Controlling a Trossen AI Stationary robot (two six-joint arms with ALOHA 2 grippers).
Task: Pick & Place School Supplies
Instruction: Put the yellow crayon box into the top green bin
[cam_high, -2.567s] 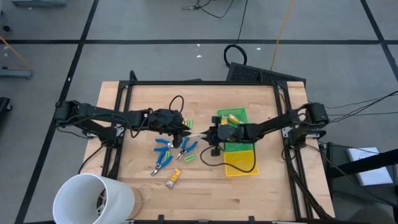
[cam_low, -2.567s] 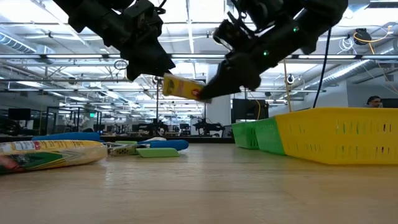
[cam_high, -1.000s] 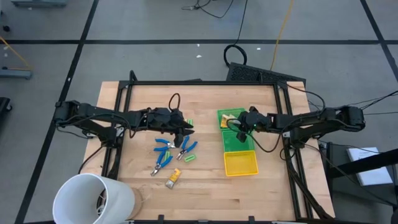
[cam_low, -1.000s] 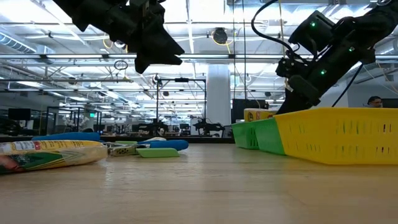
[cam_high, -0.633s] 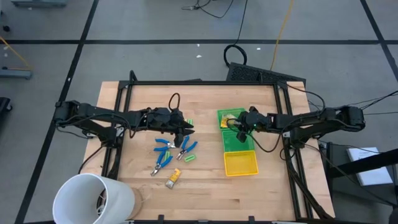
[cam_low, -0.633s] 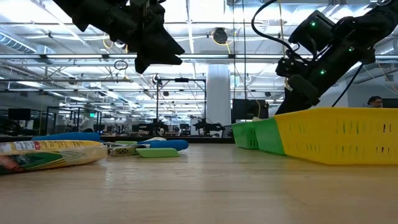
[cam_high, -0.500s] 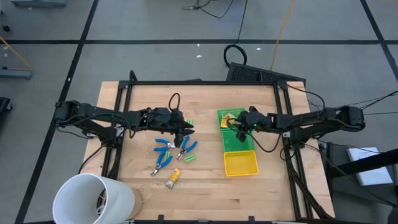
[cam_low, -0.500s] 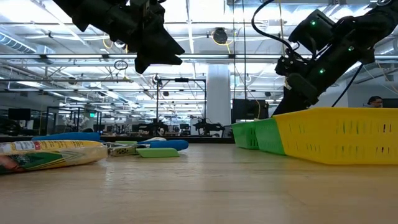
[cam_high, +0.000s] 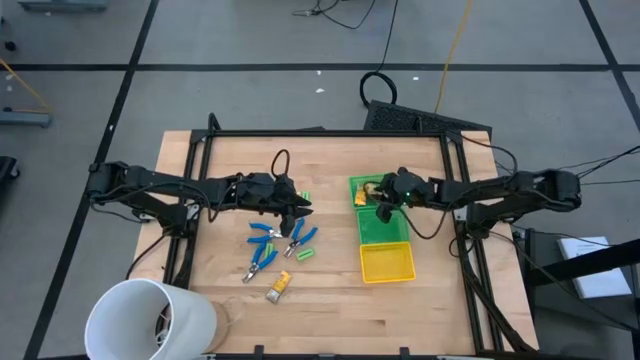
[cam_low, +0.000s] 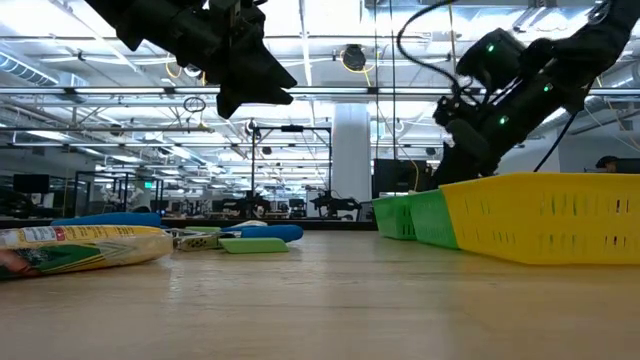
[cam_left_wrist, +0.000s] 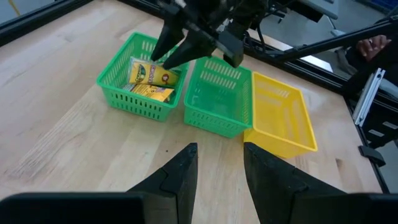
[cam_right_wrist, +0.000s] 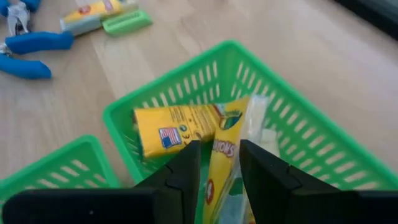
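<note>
From above, my right tool (cam_high: 381, 205) hangs over the far green bin (cam_high: 362, 187), where yellow packs (cam_high: 374, 185) already lie; my left tool (cam_high: 297, 209) waits just beyond the blue pliers (cam_high: 262, 233), green pieces (cam_high: 304, 253) and one yellow block (cam_high: 279, 286) left on the desk (cam_high: 330, 300). Those lie on my left arm's side, so that arm is nearer. From desk height, a pack (cam_low: 70, 248) lies long-axis across the foreground; the bin's contents are hidden behind its wall. My left wrist shows its fingers (cam_left_wrist: 180, 177) narrowly parted, empty. My right wrist shows fingers (cam_right_wrist: 180, 177) slightly apart above the packs, holding nothing.
</note>
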